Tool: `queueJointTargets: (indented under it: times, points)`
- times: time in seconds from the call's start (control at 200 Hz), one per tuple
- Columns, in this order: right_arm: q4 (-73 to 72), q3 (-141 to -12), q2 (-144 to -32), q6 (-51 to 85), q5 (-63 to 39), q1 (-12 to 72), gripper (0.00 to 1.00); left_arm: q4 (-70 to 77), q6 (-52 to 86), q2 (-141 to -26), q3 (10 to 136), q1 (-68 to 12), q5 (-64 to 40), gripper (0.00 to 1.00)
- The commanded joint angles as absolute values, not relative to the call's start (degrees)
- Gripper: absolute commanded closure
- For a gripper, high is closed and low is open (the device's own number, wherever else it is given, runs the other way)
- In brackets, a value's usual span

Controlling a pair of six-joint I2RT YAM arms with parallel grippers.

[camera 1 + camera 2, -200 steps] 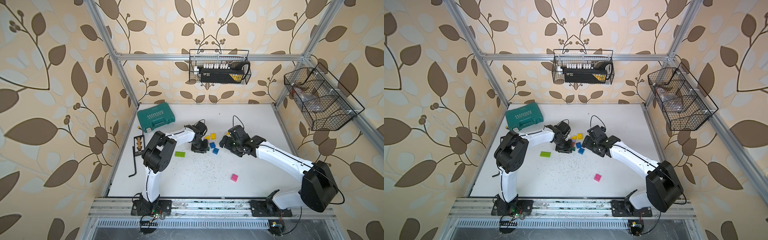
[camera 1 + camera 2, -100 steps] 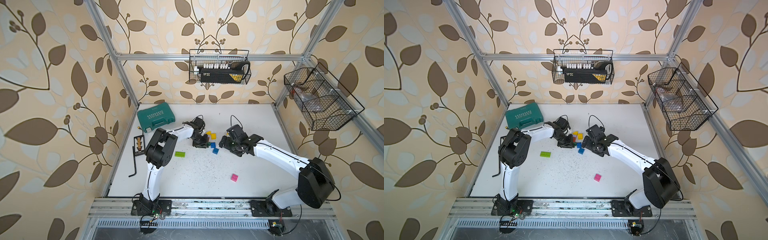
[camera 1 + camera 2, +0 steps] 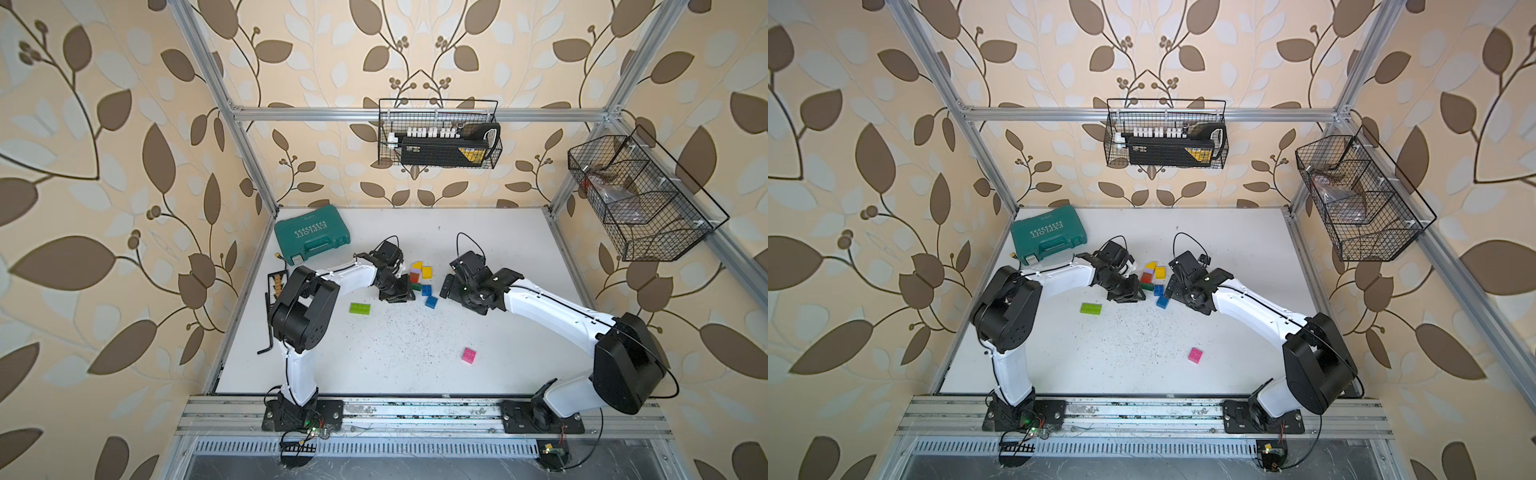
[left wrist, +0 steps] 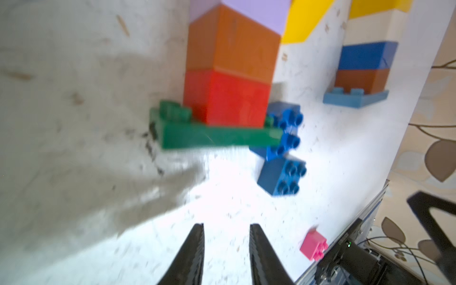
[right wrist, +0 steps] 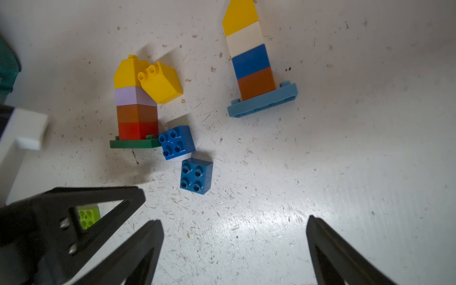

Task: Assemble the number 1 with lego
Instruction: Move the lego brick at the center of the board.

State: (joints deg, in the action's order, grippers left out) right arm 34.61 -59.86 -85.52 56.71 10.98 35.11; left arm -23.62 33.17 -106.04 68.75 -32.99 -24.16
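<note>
Speckled white tabletop (image 5: 345,172), scuffed and dotted with dark crumbs, fills what both my wrist cameras see. My left gripper (image 4: 226,224) has its black tapered fingers parted by a narrow gap with nothing between them (that view is blurred). It points at a brick column (image 5: 137,113) lying on its side: a thin dark-green plate (image 5: 133,143) with studs, then red, brown and lilac cubes, capped by a yellow sloped piece. A loose yellow sloped brick (image 5: 161,82) leans against that cap. A glossy blue square brick (image 5: 176,142), four studs showing, sits against the plate's end, and a second blue brick (image 5: 196,176) lies just beside it. Apart from these lies a second column (image 5: 254,66): pale-blue plate, brown, blue, white, yellow. My right gripper (image 5: 234,219) stands wide open and empty over bare table near the blue pair. In a top view, a lime oblong brick (image 3: 360,308) lies near my left arm, and a pink brick (image 3: 468,355) lies alone, well away from the rest.
</note>
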Motion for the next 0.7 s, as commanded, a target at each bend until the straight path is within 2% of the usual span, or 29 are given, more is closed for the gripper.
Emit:
queueJointTargets:
  times: [0.0, 0.045, 0.13, 0.175, 0.185, 0.43, 0.695]
  points:
    - [36.45, -61.12, -84.04, 56.73, 14.95, 36.2, 0.05, -20.41, 35.61, -96.97, 65.0, -33.13, -19.09, 0.55]
    - [36.35, -60.54, -83.49, 56.95, 15.28, 36.46, 0.05, -21.27, 36.19, -95.05, 64.01, -33.13, -17.45, 0.48]
    - [36.27, -59.65, -82.48, 57.29, 15.46, 36.52, 0.05, -25.81, 36.12, -92.91, 63.44, -32.64, -15.47, 0.25]
    - [36.16, -59.36, -81.86, 57.43, 15.64, 36.5, 0.04, -28.01, 35.53, -91.76, 62.88, -32.14, -15.44, 0.04]
    - [36.13, -59.22, -81.68, 57.49, 15.69, 36.48, 0.04, -28.58, 35.45, -91.47, 62.74, -32.03, -15.15, 0.02]
    - [31.89, -55.73, -77.16, 58.83, 15.83, 36.48, 0.03, -38.04, 30.97, -85.06, 58.82, -26.16, -8.22, 0.01]
    - [31.64, -54.95, -74.76, 58.57, 16.34, 36.48, 0.02, -38.33, 33.07, -87.54, 57.52, -22.8, -5.89, 0.01]
